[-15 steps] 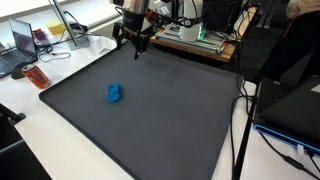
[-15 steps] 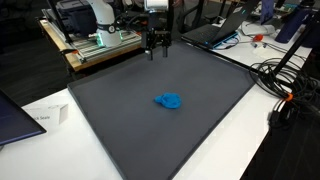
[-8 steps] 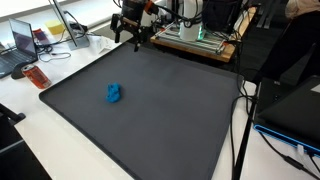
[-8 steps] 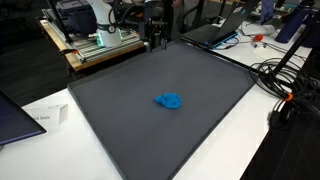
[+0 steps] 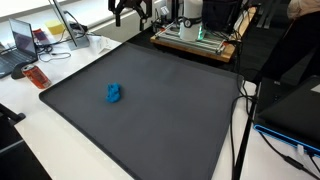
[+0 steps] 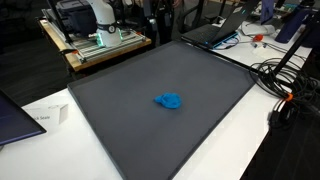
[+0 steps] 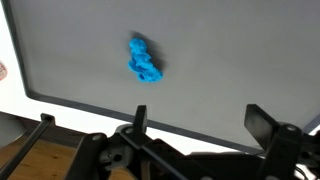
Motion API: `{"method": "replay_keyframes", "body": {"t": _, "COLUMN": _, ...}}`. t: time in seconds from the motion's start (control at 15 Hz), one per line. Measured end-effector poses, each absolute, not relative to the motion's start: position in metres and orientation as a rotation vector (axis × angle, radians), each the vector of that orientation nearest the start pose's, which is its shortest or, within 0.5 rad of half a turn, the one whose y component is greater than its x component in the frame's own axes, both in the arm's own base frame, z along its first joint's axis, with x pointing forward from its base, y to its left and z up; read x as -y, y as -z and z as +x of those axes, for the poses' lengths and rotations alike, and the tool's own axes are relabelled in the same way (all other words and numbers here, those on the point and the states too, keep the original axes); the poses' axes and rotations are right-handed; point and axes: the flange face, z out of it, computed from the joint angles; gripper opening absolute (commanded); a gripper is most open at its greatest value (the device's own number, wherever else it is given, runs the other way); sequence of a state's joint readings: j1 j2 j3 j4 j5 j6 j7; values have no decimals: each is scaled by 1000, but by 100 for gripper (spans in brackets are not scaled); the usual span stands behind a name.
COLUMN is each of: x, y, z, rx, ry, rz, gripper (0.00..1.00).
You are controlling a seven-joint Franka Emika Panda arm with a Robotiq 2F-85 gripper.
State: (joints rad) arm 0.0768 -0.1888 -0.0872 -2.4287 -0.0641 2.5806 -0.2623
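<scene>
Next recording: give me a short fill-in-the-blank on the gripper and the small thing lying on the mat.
1. The small object lying on the dark mat is ____ in colour.
2. In the wrist view, the gripper has its jaws ____.
3. Between its fingers the gripper holds ____, and it is well apart from the object.

Missing words: blue; open; nothing.

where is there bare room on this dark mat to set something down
Nearly all the dark mat is bare; only the blue object lies on it. Widest free stretch: from it to the edge by the blue-lit black laptop. Crowded: the far edge, by the equipment rack and the gripper.
</scene>
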Motion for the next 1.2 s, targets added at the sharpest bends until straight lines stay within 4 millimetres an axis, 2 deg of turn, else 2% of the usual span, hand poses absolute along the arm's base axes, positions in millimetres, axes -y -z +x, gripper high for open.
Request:
{"method": "replay_keyframes", "body": {"t": 0.33, "x": 12, "y": -464, "z": 500, "rx": 397, "ry": 382, "rz": -3117, "gripper": 100}}
{"method": "replay_keyframes", "body": {"t": 0.67, "x": 20, "y": -495, "z": 509, "rx": 309, "ry": 248, "rz": -3122, "gripper": 100}}
{"method": "replay_keyframes", "body": {"t": 0.8, "x": 21, "y": -499, "z": 513, "rx": 300, "ry": 237, "rz": -3122, "gripper": 100}}
{"method": "replay_keyframes", "body": {"t": 1.2, "x": 22, "y": -496, "z": 516, "rx": 296, "ry": 227, "rz": -3122, "gripper": 100}}
